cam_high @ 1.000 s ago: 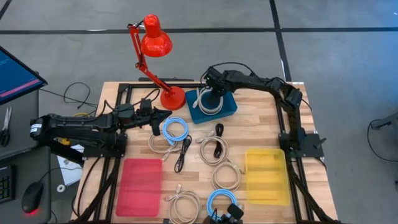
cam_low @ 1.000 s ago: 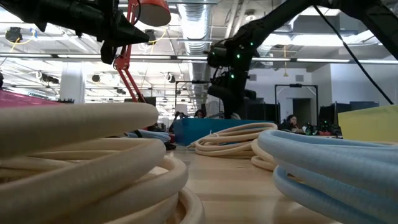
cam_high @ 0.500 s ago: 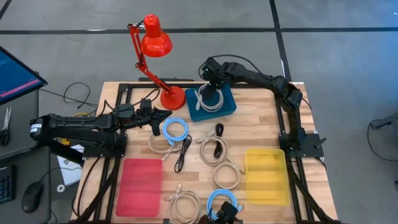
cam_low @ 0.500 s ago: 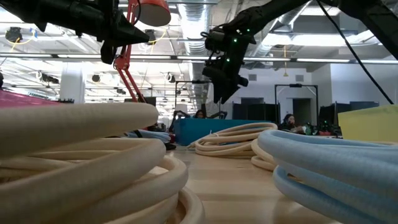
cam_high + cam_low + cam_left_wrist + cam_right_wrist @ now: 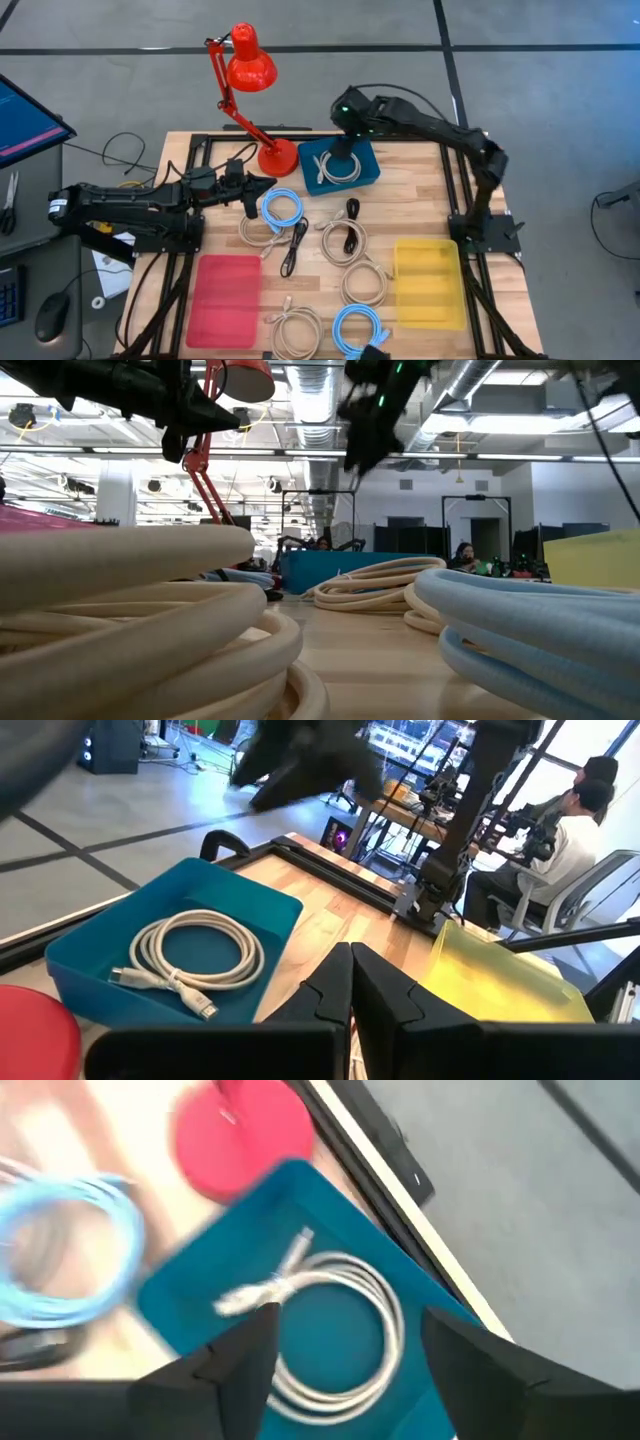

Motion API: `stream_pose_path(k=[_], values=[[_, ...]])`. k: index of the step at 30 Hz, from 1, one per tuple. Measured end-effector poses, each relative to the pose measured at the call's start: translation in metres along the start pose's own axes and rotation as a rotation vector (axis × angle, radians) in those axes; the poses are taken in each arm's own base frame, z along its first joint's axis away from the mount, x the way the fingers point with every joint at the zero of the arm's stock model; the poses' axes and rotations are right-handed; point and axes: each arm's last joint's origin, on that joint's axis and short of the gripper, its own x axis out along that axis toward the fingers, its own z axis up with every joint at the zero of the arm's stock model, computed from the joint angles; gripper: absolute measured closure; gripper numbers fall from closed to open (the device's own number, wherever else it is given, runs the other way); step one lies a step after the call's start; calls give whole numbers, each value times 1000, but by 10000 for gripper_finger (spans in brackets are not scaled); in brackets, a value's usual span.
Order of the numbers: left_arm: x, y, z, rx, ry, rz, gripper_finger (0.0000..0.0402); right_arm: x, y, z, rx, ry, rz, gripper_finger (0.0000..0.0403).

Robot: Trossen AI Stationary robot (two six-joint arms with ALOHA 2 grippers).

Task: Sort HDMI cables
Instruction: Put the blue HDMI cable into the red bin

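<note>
Teal fills my right wrist view: the right gripper (image 5: 345,1355) has its jaws spread wide and empty above the blue tray (image 5: 420,1330), where one beige-white coil (image 5: 335,1320) lies flat inside. From above I see that same gripper (image 5: 347,140) hanging over the tray (image 5: 368,172) at the counter's (image 5: 420,195) far edge, beside the red lamp (image 5: 250,65). The low view shows the right arm high overhead but hides what sits in the tray.

My left gripper (image 5: 262,185) has its jaws pressed together, holding nothing, just beside a light-blue coil (image 5: 283,208) on the left half. Its wrist view looks past the shut fingers (image 5: 340,985) to the tray and coil, with the yellow tray (image 5: 505,980) and seated people beyond.

The high view gives the rest: a black bundle (image 5: 293,248), another black one lying under a beige-white coil (image 5: 345,240), more beige-white coils across the middle, a second light-blue coil (image 5: 358,328) at the near edge, and the empty red tray (image 5: 225,300)
</note>
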Motion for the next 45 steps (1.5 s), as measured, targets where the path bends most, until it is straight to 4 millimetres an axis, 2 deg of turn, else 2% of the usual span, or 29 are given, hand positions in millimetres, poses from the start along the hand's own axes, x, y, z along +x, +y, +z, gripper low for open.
stream_pose_path(k=[6,11,15,20,24,27,37,45], values=[[0,0,-1,4,8,3,395,-69,7,-5,-22,-118,-39,281],[0,1,-2,27,17,5,395,-107,-2,-21,-5,-104,-137,385],[0,0,-2,29,23,-14,395,-127,-6,-32,5,-81,-168,391],[0,1,-4,33,45,-14,395,-153,-1,-48,12,-85,-330,400],[0,1,-4,33,46,-13,395,-172,4,-62,5,-121,-332,402],[0,1,-4,33,46,-13,395,-174,8,-79,-1,-159,-271,402],[0,-1,-5,30,59,-46,396,-149,10,-148,80,-408,50,403],[-4,-11,-5,111,215,-64,397,-151,10,-175,65,-517,274,403]])
